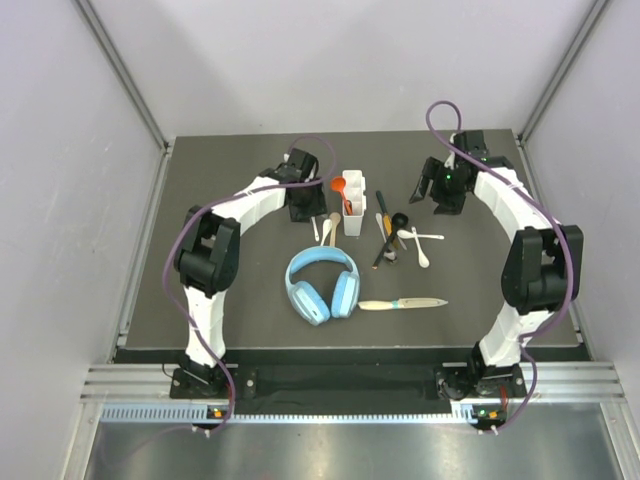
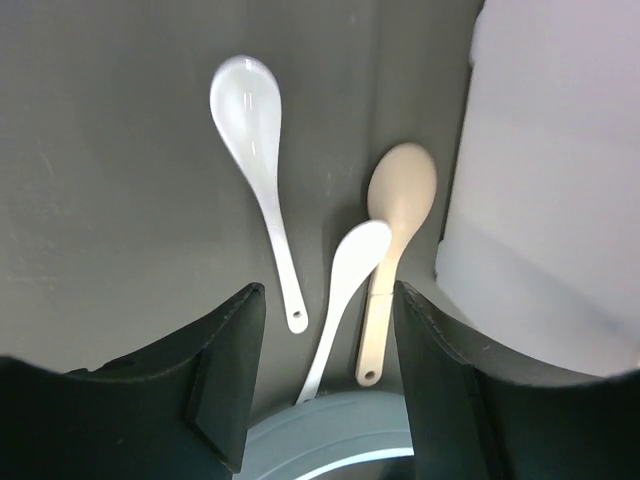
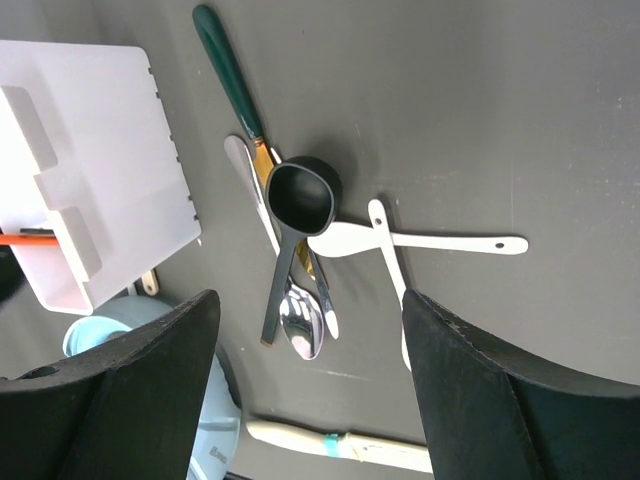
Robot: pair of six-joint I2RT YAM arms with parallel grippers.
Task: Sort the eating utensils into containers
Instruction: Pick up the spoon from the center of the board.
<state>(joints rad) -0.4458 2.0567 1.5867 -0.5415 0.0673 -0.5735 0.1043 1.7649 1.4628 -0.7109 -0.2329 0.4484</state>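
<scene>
The white caddy point(image 1: 353, 212) stands at the table's middle back with an orange-red spoon point(image 1: 338, 185) in it. My left gripper point(image 1: 300, 208) is open and empty just left of the caddy. In the left wrist view it point(image 2: 328, 290) hovers over two white spoons point(image 2: 258, 150) and a beige spoon point(image 2: 397, 215) lying beside the caddy wall point(image 2: 545, 200). My right gripper point(image 1: 437, 198) is open and empty right of the caddy. In the right wrist view it point(image 3: 310, 300) is above a black scoop point(image 3: 300, 195), a metal spoon point(image 3: 302, 325), a green-handled utensil point(image 3: 228, 65) and two crossed white spoons point(image 3: 430, 241).
Light-blue headphones point(image 1: 322, 284) lie in front of the caddy, their band under the left gripper point(image 2: 340, 435). A cream-handled knife point(image 1: 402, 303) lies to their right, also in the right wrist view point(image 3: 340, 442). Walls enclose the table on three sides.
</scene>
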